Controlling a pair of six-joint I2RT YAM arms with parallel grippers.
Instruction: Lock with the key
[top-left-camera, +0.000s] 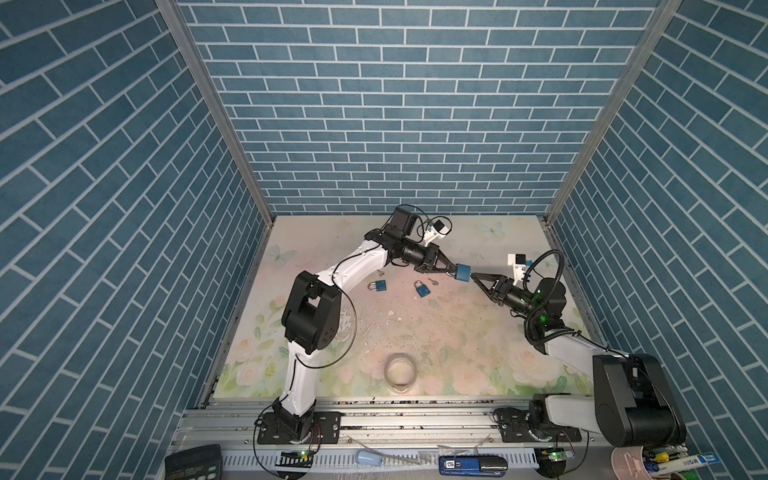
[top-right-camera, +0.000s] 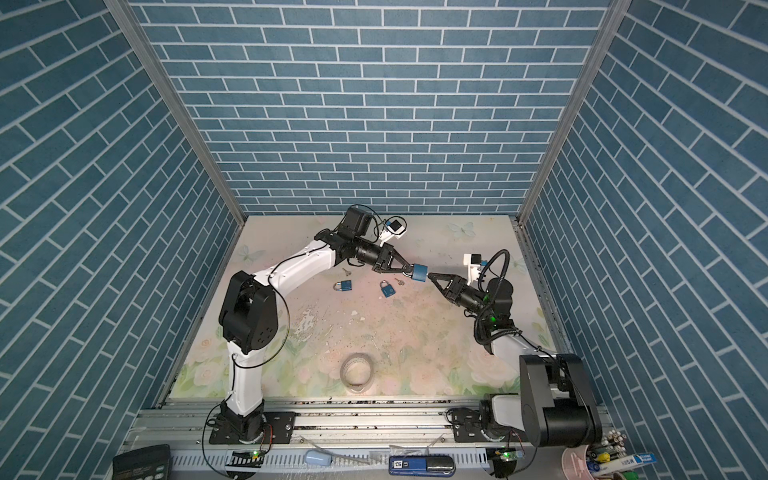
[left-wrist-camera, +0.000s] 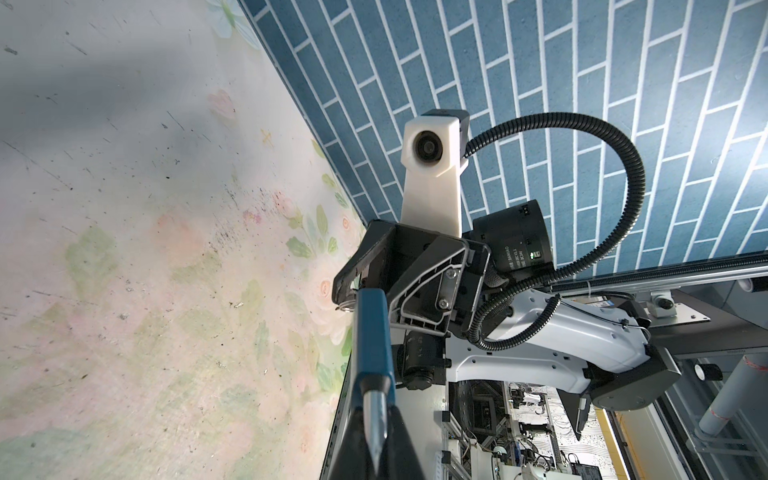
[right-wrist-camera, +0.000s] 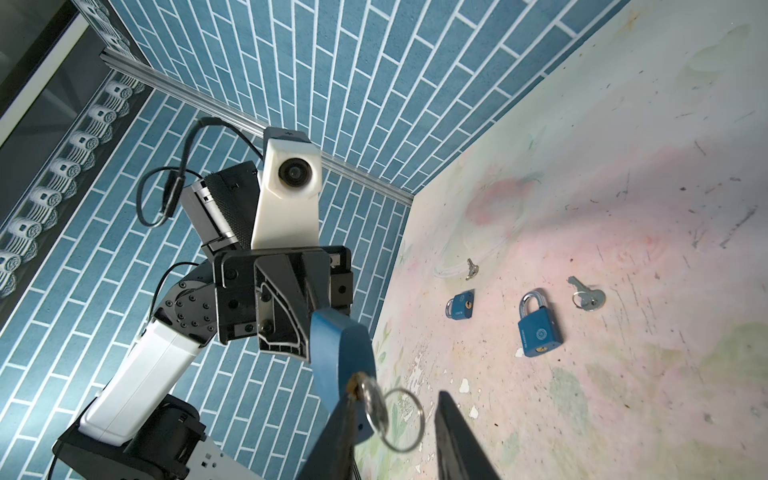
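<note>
The left gripper (top-left-camera: 451, 272) is pinched tight on the shackle of a blue padlock (top-left-camera: 462, 273), holding it in the air just right of centre in both top views, above the floral table (top-left-camera: 457, 332). In the left wrist view the silver shackle (left-wrist-camera: 374, 411) runs down between the closed fingers at the bottom edge.

The right gripper (top-left-camera: 473, 275) meets the padlock's far end, tip to tip with the left one. In the right wrist view, at lower centre, a key (right-wrist-camera: 370, 399) sits in the keyhole and its split ring (right-wrist-camera: 401, 419) hangs free. The right gripper's fingers (right-wrist-camera: 461, 440) are spread to either side of the key. The nearer finger may be brushing it, though the angle makes this unclear.

Left of the held lock, a second padlock (top-left-camera: 422, 289) and a third padlock (top-left-camera: 378, 286) lie flat on the table, each with a loose key (top-left-camera: 433, 282) near it. A tape roll (top-left-camera: 401, 371) lies at lower centre.
</note>
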